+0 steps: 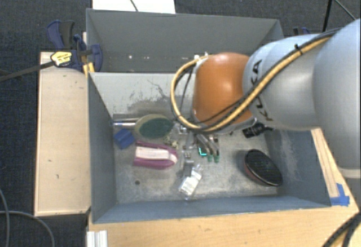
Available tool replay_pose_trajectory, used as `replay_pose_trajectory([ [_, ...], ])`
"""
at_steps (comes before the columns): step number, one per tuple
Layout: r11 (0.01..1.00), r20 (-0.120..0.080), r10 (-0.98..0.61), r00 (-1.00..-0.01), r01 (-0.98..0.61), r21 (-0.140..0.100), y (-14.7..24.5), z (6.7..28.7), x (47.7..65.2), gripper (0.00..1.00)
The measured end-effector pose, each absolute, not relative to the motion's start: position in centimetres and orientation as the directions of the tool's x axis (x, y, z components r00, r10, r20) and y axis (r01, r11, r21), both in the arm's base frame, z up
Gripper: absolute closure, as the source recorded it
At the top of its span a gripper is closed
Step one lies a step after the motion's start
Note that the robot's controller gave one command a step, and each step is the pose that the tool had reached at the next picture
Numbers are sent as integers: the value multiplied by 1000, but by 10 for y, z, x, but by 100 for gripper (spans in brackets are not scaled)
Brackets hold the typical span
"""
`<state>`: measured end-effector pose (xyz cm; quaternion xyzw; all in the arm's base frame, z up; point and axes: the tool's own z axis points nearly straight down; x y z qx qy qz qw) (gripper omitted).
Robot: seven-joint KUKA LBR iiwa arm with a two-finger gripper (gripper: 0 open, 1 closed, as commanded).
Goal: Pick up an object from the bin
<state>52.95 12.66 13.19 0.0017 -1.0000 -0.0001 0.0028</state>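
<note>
1. White and small, the crumpled object (pixel 190 185) lies on the floor of the bin (pixel 228 181), near the front wall.
2. Just above it hangs the gripper (pixel 193 162); I cannot tell whether it is open or closed.
3. Judged step: lowering onto a pick. The next move needs to straddle that object, clear of the pink-and-white block (pixel 153 156) nearby.
4. A dark disc (pixel 262 167) lies well apart.

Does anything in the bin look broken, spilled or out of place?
Nothing stands out. The purple-and-white block, the green round tool, the black disc and the small white piece lie loose on the bin floor, none visibly broken.
</note>
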Motion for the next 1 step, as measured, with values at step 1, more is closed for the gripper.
replay_pose_trajectory([
  [1, 1000, 4, 20, -1000, 20, 1, 170, 67, 533, 0],
])
